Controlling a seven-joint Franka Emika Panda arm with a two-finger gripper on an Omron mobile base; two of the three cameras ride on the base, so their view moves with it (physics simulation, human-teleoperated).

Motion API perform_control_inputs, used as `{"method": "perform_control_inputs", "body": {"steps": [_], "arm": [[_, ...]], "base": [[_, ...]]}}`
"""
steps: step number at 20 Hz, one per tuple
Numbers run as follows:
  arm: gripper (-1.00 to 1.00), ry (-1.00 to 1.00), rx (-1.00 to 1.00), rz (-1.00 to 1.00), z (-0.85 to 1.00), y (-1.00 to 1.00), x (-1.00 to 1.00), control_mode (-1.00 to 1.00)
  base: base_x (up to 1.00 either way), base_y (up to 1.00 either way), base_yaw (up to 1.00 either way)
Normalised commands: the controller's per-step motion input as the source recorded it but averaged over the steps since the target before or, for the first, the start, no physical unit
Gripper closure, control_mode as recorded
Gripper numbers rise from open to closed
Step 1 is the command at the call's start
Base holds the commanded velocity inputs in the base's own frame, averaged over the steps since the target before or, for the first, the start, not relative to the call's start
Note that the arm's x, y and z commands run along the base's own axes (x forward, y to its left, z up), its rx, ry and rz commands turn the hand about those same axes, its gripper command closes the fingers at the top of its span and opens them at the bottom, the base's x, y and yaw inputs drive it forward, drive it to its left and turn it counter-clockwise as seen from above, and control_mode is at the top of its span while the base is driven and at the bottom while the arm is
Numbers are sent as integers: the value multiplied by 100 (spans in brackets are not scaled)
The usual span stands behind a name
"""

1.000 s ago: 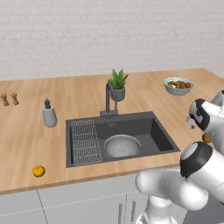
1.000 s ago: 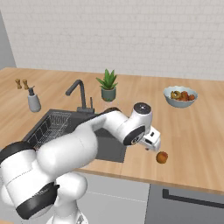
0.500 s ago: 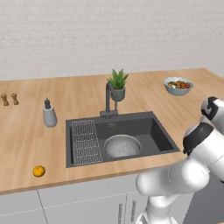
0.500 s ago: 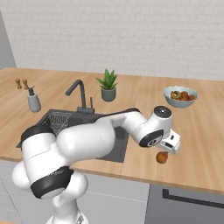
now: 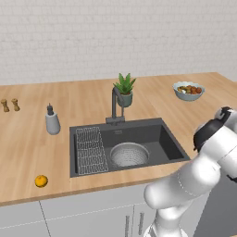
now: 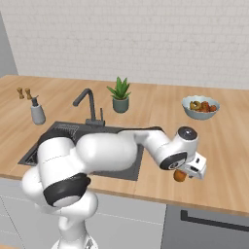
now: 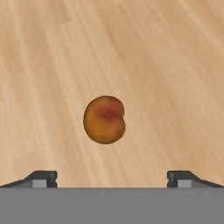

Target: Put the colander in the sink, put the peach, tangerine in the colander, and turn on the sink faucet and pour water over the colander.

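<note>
A: Where's the peach (image 7: 104,119)?

B: On the bare wooden bench (image 6: 228,160), well to the right of the sink (image 5: 125,146), lying free with nothing touching it.

A: And the jaws?

B: Spread wide, hanging above the bench a little to one side of the peach and clear of it.

A: The colander (image 5: 129,154)?

B: Already in the sink, beside the wire rack (image 5: 90,150). The tangerine (image 5: 41,181) sits on the bench left of the sink, near the front edge.
</note>
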Motion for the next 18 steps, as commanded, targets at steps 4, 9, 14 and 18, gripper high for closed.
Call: {"method": "perform_control_inputs", "body": {"steps": [4, 9, 14, 18], "arm": [[-100, 0, 0, 1, -31, 0, 18, -100], [-100, 2, 0, 3, -30, 0, 28, -100], [-100, 2, -1, 1, -32, 0, 17, -100], [-100, 0, -1, 1, -28, -2, 11, -100]], "base": [[0, 0, 0], [0, 0, 0], [0, 0, 0], [0, 0, 0]]}}
